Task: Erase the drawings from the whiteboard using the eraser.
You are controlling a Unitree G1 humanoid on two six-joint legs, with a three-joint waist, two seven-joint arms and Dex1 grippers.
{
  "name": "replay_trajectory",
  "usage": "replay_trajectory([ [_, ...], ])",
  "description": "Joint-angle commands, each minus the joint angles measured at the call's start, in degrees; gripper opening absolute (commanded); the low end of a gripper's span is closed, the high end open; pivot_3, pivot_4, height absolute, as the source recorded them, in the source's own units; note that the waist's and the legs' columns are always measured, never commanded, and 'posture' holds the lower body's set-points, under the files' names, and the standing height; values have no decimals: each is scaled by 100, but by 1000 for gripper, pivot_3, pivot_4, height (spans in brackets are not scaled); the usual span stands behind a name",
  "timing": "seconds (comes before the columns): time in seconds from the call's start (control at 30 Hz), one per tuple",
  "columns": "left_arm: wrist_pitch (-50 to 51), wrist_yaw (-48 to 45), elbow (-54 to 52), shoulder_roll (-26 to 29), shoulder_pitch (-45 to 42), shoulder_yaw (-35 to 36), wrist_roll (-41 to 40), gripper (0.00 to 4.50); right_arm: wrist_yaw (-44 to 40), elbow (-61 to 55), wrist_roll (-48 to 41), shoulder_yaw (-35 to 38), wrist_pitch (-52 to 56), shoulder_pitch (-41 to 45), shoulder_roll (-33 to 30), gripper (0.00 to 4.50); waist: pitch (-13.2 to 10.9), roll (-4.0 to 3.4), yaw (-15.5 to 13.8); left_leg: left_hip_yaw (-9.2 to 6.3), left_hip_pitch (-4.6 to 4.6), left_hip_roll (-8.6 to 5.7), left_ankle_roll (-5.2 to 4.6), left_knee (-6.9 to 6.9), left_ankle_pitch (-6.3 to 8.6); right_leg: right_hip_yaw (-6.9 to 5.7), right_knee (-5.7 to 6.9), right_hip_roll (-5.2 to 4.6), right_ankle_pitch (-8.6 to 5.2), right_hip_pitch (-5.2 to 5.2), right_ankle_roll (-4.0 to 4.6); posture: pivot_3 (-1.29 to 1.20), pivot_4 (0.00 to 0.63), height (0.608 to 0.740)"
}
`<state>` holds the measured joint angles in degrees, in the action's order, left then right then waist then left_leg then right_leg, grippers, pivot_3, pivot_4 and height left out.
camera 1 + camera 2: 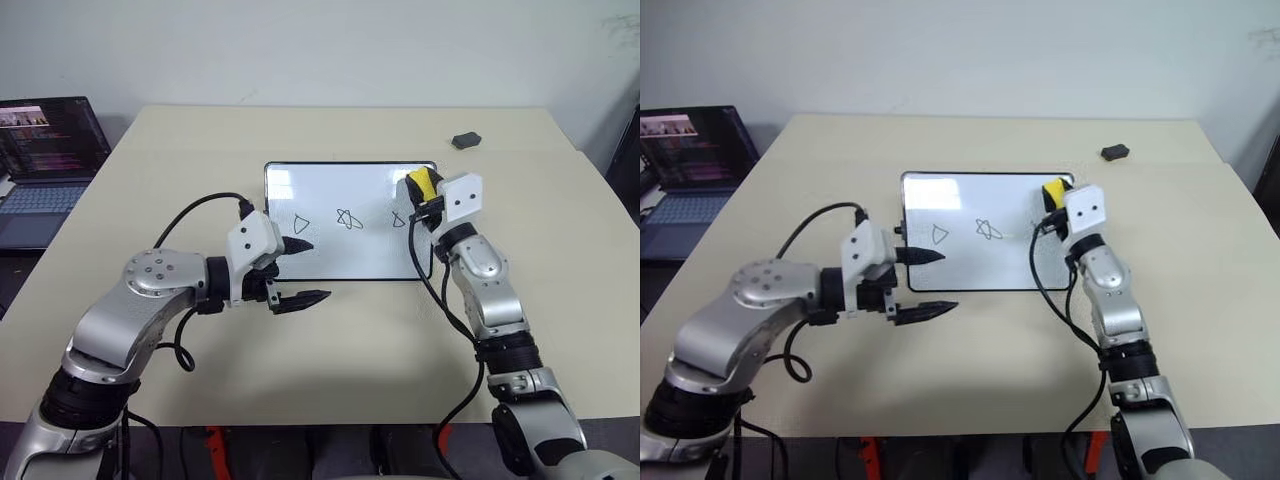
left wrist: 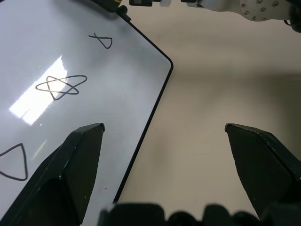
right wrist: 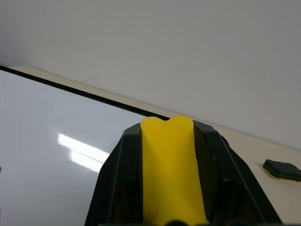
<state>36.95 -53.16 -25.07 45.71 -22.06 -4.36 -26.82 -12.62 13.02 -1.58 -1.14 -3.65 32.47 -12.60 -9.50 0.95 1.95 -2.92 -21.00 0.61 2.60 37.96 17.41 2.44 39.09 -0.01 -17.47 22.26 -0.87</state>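
Clearly, right fingers (image 3: 170,188): pinching the eraser (image 3: 171,165) by its long sides, above the whiteboard (image 1: 330,262) right end
Left fingers (image 2: 162,160): spread, empty, at the board's near edge
Eraser: seems light, soft, squeezable
Drawings (image 1: 345,219): unerased
Desk (image 1: 200,140): beige

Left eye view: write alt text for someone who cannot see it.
The right gripper holds a yellow eraser over the right end of a whiteboard on a beige table; three drawings remain. The left gripper is open at the board's near left corner; a laptop sits far left.
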Motion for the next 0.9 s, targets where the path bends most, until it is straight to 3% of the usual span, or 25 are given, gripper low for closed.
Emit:
replay_trajectory([
  [0.03,-52,-35,-64,23,-79,85,-12,4500,-71,-22,-62,99,125,148,-30,1120,0,0,1,0,0,0,0,0,0,0,0,0,0,0,0,0,150,740],
  [0.53,-77,-113,-148,127,149,197,-33,4500,-332,91,316,-386,213,-526,74,1120,3,4,10,2,9,0,0,3,0,3,7,0,0,-6,0,0,150,740],
  [0.9,-162,-122,-73,121,246,219,33,4500,-876,-535,376,-736,1317,-830,-140,1120,14,18,48,1,41,-4,-1,18,-3,5,54,1,1,-20,1,0,150,740],
])
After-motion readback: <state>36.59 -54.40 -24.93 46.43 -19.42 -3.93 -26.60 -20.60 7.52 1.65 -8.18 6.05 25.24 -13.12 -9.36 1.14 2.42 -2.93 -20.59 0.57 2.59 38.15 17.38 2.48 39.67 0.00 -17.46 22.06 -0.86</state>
